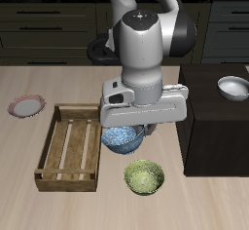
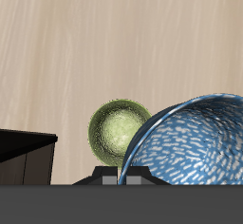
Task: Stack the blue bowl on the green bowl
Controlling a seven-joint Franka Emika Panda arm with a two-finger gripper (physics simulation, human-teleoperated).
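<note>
The blue bowl hangs under my gripper, beside the wooden tray and a little above the table. In the wrist view the blue bowl is close and tilted, with its rim at my gripper, which is shut on that rim. The green bowl sits upright on the table nearer the front edge, a short way from the blue bowl. It also shows in the wrist view, partly covered by the blue bowl's rim.
A wooden slatted tray lies beside the bowls. A pink-rimmed plate lies farther back past the tray. A dark box carries a plain white bowl. Its dark corner shows in the wrist view.
</note>
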